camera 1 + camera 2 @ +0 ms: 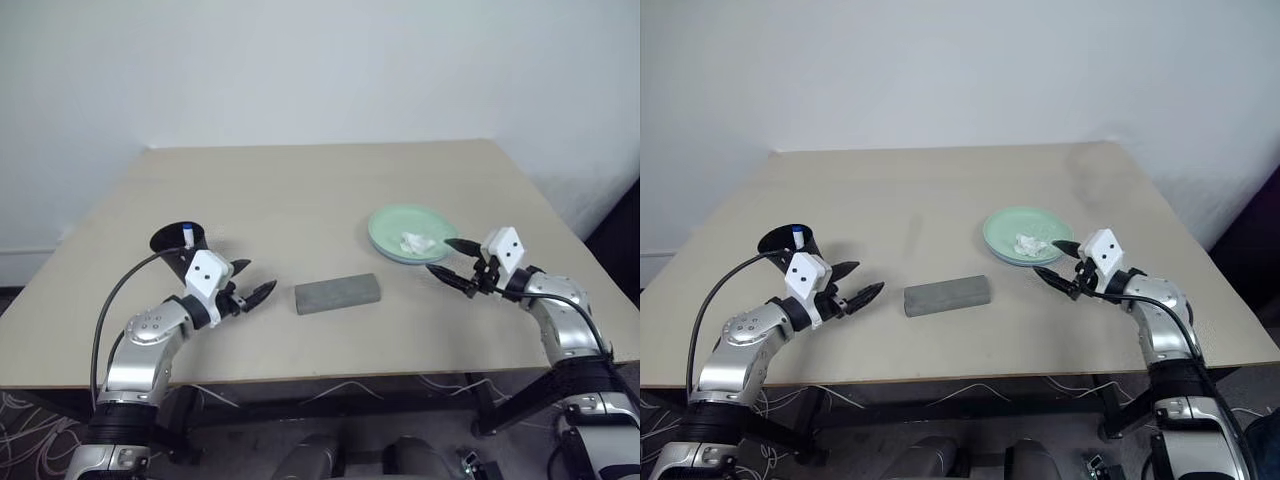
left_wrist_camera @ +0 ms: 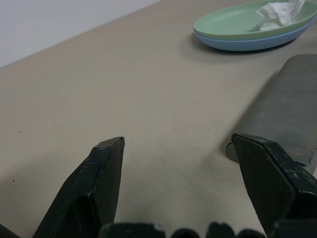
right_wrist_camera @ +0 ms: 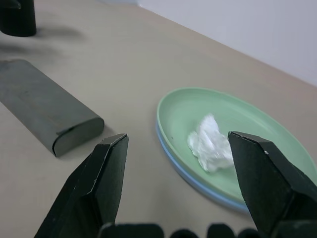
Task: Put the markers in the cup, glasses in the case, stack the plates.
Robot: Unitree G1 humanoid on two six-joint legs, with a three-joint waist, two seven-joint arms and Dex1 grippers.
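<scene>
Even, diffuse overhead lighting is shown, moderately bright, without glare. Soft, short shadows are cast on the bench point(image 1: 300, 190) beside the case point(image 1: 338, 294) and under the plates point(image 1: 410, 233). A dark smudge of shadow is seen near the far right corner. Head views are slightly soft; near jaws are blurred in wrist views.

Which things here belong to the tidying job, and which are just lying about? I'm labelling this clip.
Part of the job:
- black cup with a marker standing in it
- grey case, lid shut
- mint green plate stacked on the light blue plate

Just lying about:
- crumpled white tissue on the green plate
- cables under the table
</scene>
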